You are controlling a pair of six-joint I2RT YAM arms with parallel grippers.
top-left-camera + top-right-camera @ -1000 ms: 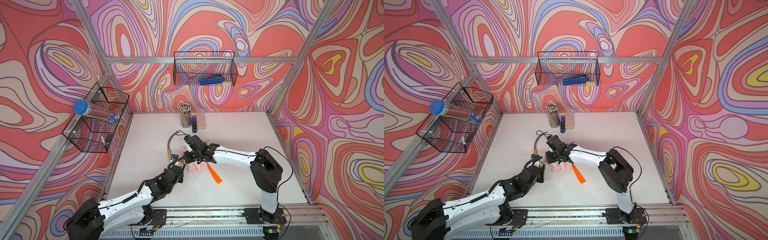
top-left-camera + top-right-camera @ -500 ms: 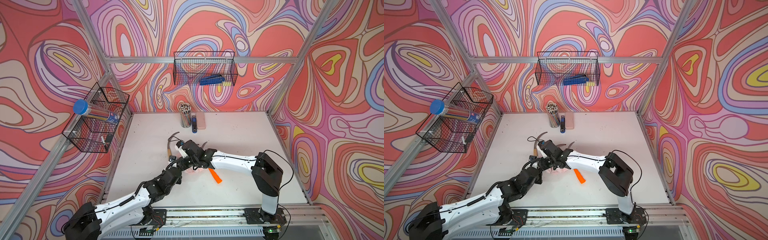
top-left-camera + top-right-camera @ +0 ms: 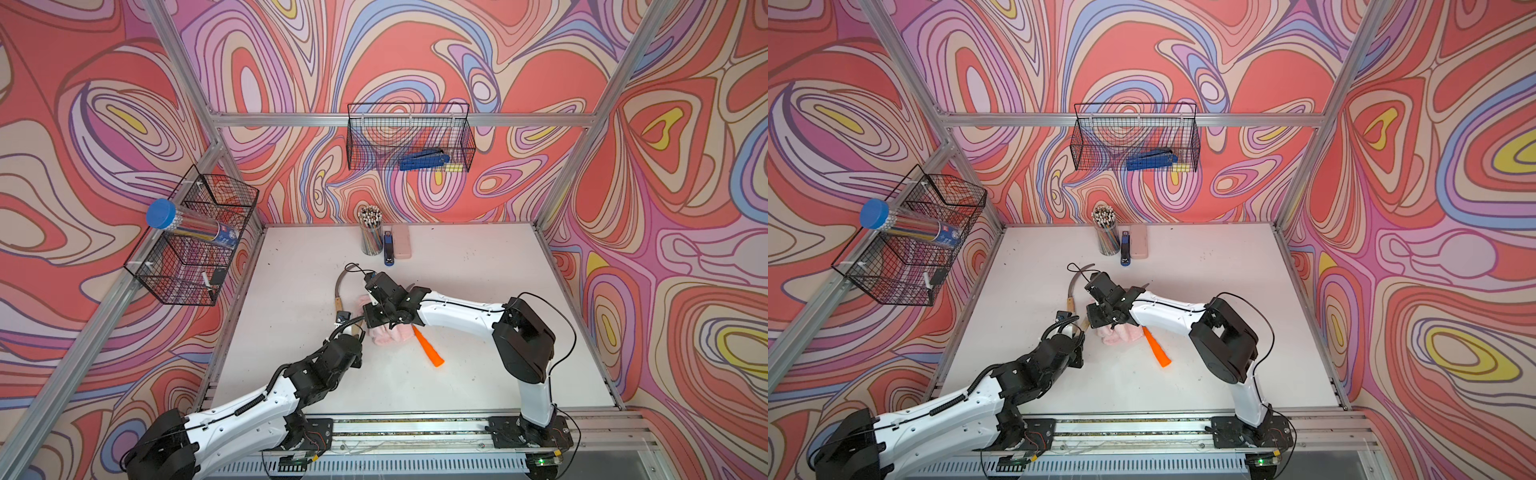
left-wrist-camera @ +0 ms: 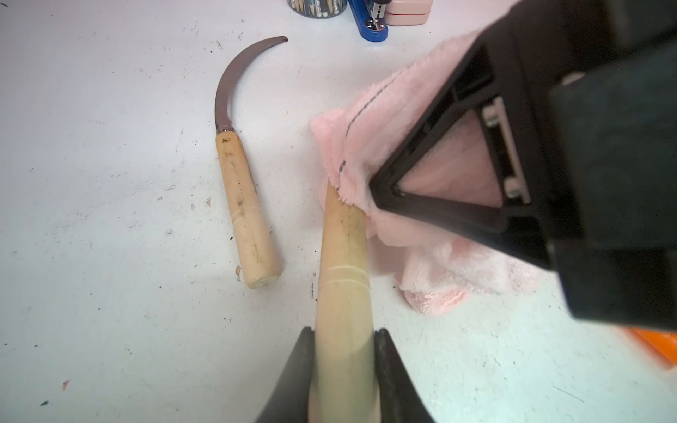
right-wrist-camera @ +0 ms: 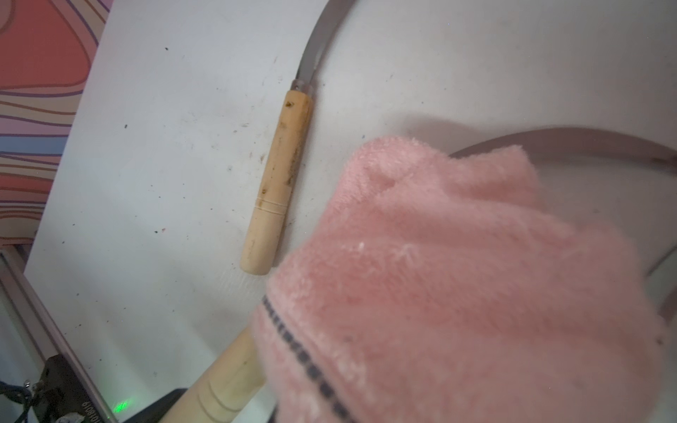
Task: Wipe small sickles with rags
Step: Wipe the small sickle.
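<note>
My left gripper (image 4: pixel 344 331) is shut on the pale wooden handle of one small sickle (image 4: pixel 342 263), held just above the table. Its far end runs under the pink fuzzy rag (image 4: pixel 439 263). My right gripper (image 3: pixel 372 313) is shut on the rag (image 5: pixel 458 274), which is bunched over the top of that handle. A curved grey blade (image 5: pixel 568 141) comes out from behind the rag. A second wooden-handled sickle (image 3: pixel 338 291) lies flat just left of both grippers. The orange-handled sickle (image 3: pixel 428 347) lies to the right, its blade mostly hidden under my right arm.
A cup of pencils (image 3: pixel 371 235), a blue stapler (image 3: pixel 388 249) and a smooth pink case (image 3: pixel 401 241) stand at the back of the table. Wire baskets hang on the back wall (image 3: pixel 409 137) and the left wall (image 3: pixel 195 241).
My right gripper has slid the rag leftward along the held sickle, towards its handle. The left arm has hardly moved and keeps its grip.
</note>
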